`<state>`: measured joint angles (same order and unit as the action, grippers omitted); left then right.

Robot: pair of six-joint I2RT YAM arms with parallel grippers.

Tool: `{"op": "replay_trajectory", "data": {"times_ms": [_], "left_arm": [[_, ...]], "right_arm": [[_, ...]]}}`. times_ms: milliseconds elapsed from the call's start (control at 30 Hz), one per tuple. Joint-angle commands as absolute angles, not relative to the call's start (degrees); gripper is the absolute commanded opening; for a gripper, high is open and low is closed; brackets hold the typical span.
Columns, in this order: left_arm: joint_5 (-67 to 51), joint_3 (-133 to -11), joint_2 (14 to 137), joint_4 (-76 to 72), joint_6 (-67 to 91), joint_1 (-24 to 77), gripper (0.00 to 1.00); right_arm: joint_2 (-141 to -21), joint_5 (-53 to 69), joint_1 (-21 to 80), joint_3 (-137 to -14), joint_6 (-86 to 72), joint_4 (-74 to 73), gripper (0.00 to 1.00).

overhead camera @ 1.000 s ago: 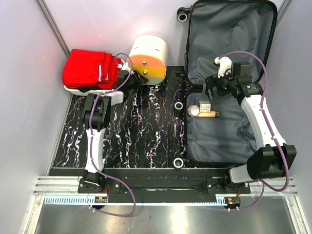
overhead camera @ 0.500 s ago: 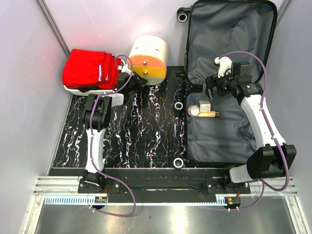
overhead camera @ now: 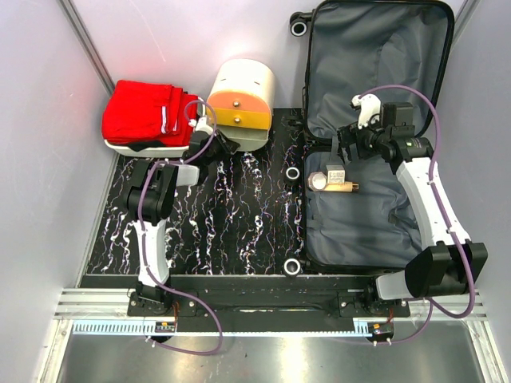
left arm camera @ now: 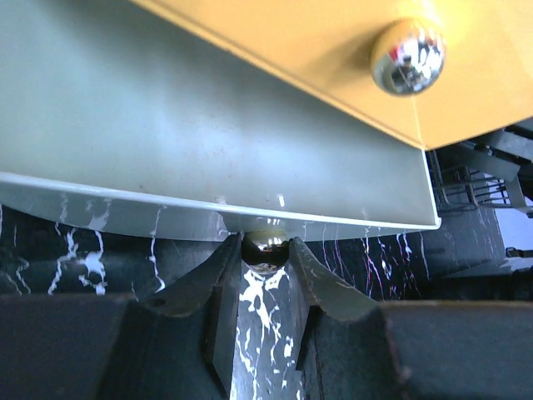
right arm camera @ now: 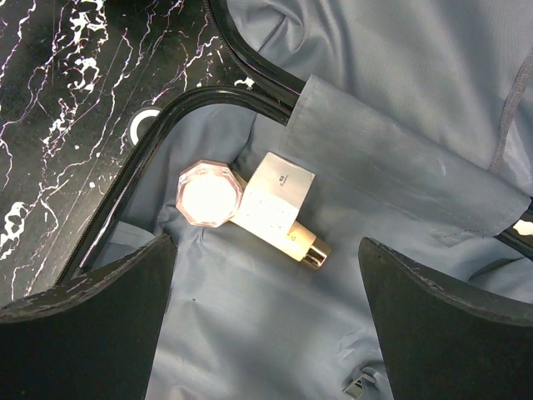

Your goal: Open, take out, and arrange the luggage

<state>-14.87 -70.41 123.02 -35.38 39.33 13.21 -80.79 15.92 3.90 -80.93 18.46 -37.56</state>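
The luggage lies open at the right, its grey lining showing and its lid flat toward the back. Near the hinge inside it lie a pink octagonal jar, a white box and a cream bottle with a gold cap. My right gripper hovers open just above them with nothing between its fingers; in the top view the right gripper is over the hinge. My left gripper is shut on the shiny knob of a grey-green drawer.
The drawer belongs to a cream-and-orange cylindrical box at the back centre; an orange drawer with its own knob sits above it. Folded red clothes rest on a white tray at the back left. Suitcase wheels line the black marbled mat.
My left gripper closed on the lower drawer's knob and drew back toward me, sliding the grey-green drawer partly out. The right arm has barely moved.
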Motion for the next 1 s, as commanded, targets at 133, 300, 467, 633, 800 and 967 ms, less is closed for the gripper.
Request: {"op": "replay_trajectory", "data": {"times_ms": [133,300,467,633,800,967], "left_arm": [[-13.2,-64.3,117.2,-39.7,40.5,14.9,0.00],[-13.3,-61.8,115.3,-40.1,40.3,15.1,0.00],[-13.2,-58.9,113.4,-40.5,40.3,15.1,0.13],[-12.8,-58.2,110.7,-39.5,39.3,15.0,0.66],[-16.9,-57.6,103.5,-34.6,33.6,14.0,0.94],[-27.7,-58.9,97.0,-23.2,23.7,11.6,0.99]], "right_arm": [[-77.3,16.3,3.4,-79.9,21.2,-40.0,1.00],[-78.1,18.5,3.2,-80.0,22.5,-43.1,1.00],[-78.7,20.4,2.8,-79.8,24.3,-45.2,1.00],[-80.2,22.9,2.2,-82.0,29.9,-49.6,1.00],[-84.1,26.7,1.2,-85.6,40.6,-56.1,1.00],[-87.8,24.0,0.9,-81.7,50.9,-56.6,1.00]]}}
